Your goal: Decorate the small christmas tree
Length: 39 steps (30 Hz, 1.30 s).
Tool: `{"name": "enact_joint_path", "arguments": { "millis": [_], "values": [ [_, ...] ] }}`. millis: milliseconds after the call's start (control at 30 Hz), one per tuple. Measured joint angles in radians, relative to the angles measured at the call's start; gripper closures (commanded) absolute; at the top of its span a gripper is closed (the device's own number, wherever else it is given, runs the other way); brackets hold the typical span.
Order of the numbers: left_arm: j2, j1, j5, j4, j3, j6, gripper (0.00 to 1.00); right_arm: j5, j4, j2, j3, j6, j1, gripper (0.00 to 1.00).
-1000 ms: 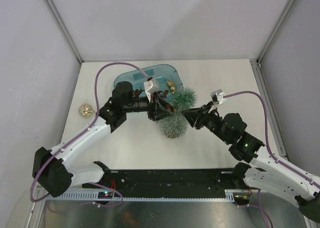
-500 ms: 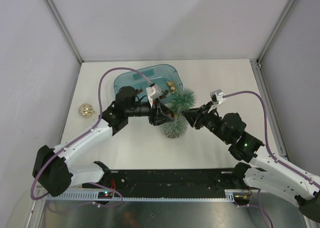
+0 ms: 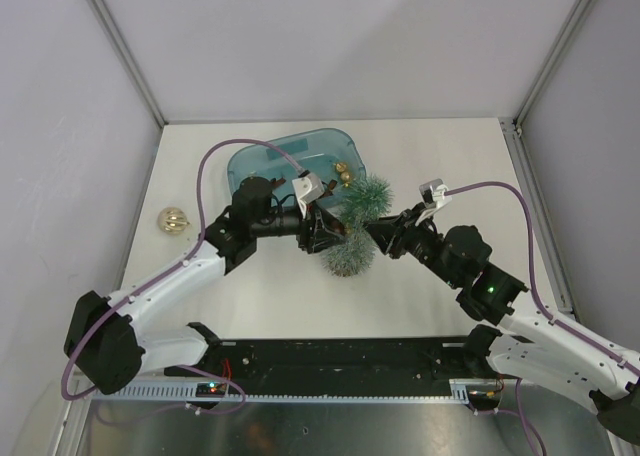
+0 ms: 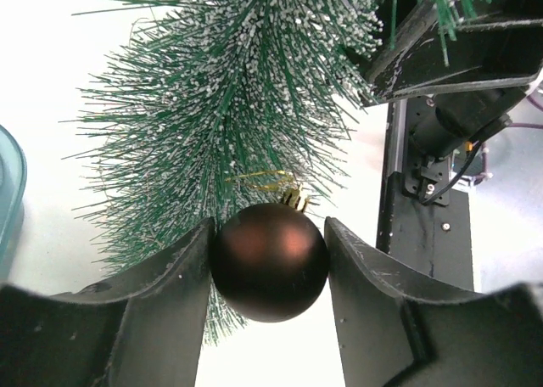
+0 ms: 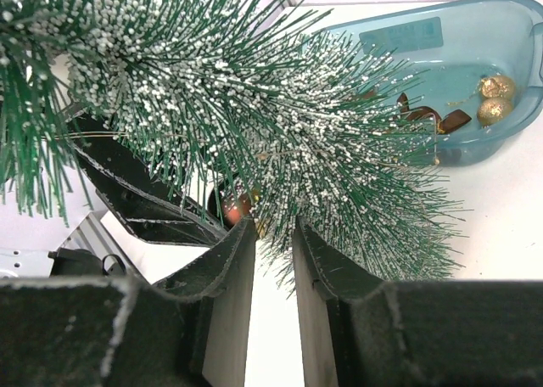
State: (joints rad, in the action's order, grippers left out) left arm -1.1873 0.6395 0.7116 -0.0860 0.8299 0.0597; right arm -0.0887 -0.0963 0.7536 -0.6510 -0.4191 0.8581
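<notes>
The small christmas tree [image 3: 350,256] is tilted above the table centre, its frosted green needles filling the left wrist view [image 4: 237,98] and the right wrist view [image 5: 280,124]. My right gripper [image 3: 372,230] is shut on the tree from the right, with needles between its narrow jaws [image 5: 273,227]. My left gripper [image 3: 327,233] is opening around a dark brown ball ornament [image 4: 270,261] against the tree's left side. The ball's gold cap and loop touch the needles. The ball also shows in the right wrist view [image 5: 233,207]. The tree's wood base is hidden.
A translucent blue tub [image 3: 262,158] stands behind the tree and holds two gold ornaments [image 3: 343,172] and brown pieces; it also shows in the right wrist view [image 5: 475,56]. A gold ball [image 3: 173,220] lies on the table at the far left.
My left gripper has moved down a little with the brown ball. The right gripper holds the tree in nearly the same place.
</notes>
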Motion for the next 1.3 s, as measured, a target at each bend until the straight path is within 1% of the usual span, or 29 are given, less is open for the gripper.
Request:
{"name": "enact_joint_path", "arguments": {
  "millis": [67, 167, 233, 567, 700, 767, 800, 833, 900, 967, 1067, 1200, 1300],
  "values": [
    [0.004, 0.0, -0.003, -0.001, 0.0, 0.0, 0.32, 0.0, 0.0, 0.0, 0.0, 0.0, 0.0, 0.71],
    [0.007, 0.0, -0.004, -0.002, 0.0, -0.003, 0.23, 0.0, 0.0, 0.0, 0.0, 0.0, 0.0, 0.71],
    [0.011, 0.0, -0.005, -0.003, -0.003, 0.002, 0.2, 0.0, 0.0, 0.0, 0.0, 0.0, 0.0, 0.71],
    [0.038, -0.012, -0.006, -0.002, -0.053, 0.022, 0.18, 0.0, -0.006, 0.0, 0.0, -0.008, 0.001, 0.71],
    [0.048, -0.035, -0.005, -0.002, -0.061, 0.032, 0.17, 0.0, -0.006, 0.0, 0.0, -0.008, 0.002, 0.71],
    [0.057, -0.06, -0.005, -0.002, -0.063, 0.044, 0.13, 0.0, -0.006, 0.0, 0.0, -0.008, 0.002, 0.71],
    [0.062, -0.076, -0.005, -0.001, -0.063, 0.048, 0.06, 0.0, -0.006, 0.0, 0.0, -0.008, 0.002, 0.71],
    [0.067, -0.097, -0.006, 0.001, -0.063, 0.05, 0.03, 0.0, -0.006, 0.0, 0.0, -0.008, 0.002, 0.71],
    [0.071, -0.138, -0.016, 0.031, -0.056, 0.046, 0.01, 0.0, -0.006, 0.0, 0.0, -0.008, 0.002, 0.71],
    [0.064, -0.183, -0.042, 0.098, -0.026, 0.036, 0.01, 0.0, -0.003, -0.003, 0.0, -0.008, 0.002, 0.71],
    [0.013, -0.25, -0.094, 0.214, 0.072, -0.006, 0.0, -0.002, 0.016, -0.018, 0.0, -0.008, 0.002, 0.7],
    [-0.156, -0.343, -0.165, 0.365, 0.296, -0.061, 0.0, -0.011, 0.046, -0.035, 0.0, -0.007, 0.002, 0.69],
    [-0.304, -0.396, -0.206, 0.431, 0.428, -0.071, 0.0, -0.021, 0.07, -0.038, 0.0, -0.007, 0.002, 0.67]
  ]
}}
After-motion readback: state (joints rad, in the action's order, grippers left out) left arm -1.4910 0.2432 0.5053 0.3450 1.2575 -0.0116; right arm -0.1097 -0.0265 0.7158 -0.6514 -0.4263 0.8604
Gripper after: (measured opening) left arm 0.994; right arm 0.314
